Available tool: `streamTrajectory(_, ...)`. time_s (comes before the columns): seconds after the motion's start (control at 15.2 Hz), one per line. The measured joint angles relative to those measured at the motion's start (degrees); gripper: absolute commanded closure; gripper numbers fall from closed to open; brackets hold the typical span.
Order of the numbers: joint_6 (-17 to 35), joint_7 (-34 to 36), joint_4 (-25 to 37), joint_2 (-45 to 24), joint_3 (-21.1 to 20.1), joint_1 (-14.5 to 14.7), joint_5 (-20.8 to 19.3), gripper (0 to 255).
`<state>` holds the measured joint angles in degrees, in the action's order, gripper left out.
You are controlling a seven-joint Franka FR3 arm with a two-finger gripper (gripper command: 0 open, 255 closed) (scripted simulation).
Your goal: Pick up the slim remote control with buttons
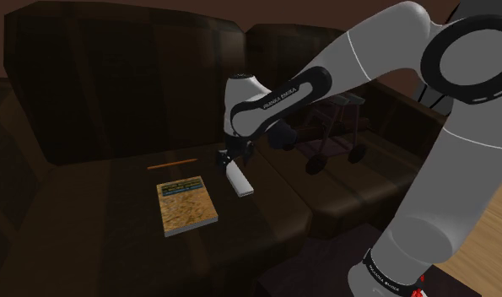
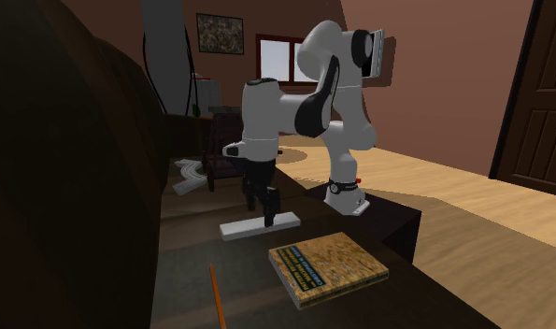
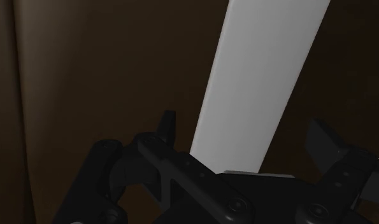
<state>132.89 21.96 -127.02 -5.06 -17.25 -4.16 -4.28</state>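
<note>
The remote [image 1: 240,183] is a plain white slim slab lying flat on the dark brown sofa seat [image 1: 114,245]; no buttons are drawn on it. My black gripper [image 1: 229,160] hangs just over its far end, pointing down. From the second exterior view the gripper [image 2: 264,210] sits low over the middle of the remote [image 2: 260,225]. Seen from the wrist, the remote [image 3: 264,83] runs between my fingers [image 3: 167,124], with a gap on each side. The gripper [image 3: 245,127] is open and holds nothing.
A tan book [image 1: 186,206] lies on the seat beside the remote, nearer the front edge. An orange pencil [image 1: 172,162] lies near the backrest. The tall sofa back [image 1: 114,76] rises behind. A small wheeled cart [image 1: 337,135] stands on the next seat cushion.
</note>
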Motion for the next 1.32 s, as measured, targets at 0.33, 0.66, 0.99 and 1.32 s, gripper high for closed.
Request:
streamTrajectory(0.33,2.31,0.74,-0.42,-1.97,0.15,0.11,-0.98,255)
streamTrajectory(0.66,2.39,0.74,-0.41,-1.94,0.18,0.08,-0.98,255)
streamTrajectory(0.99,2.13,0.72,-0.39,-1.74,0.15,0.1,-0.88,255)
streamTrajectory(1.32,-1.09,-0.2,0.8,0.34,-0.01,-0.05,0.2,255)
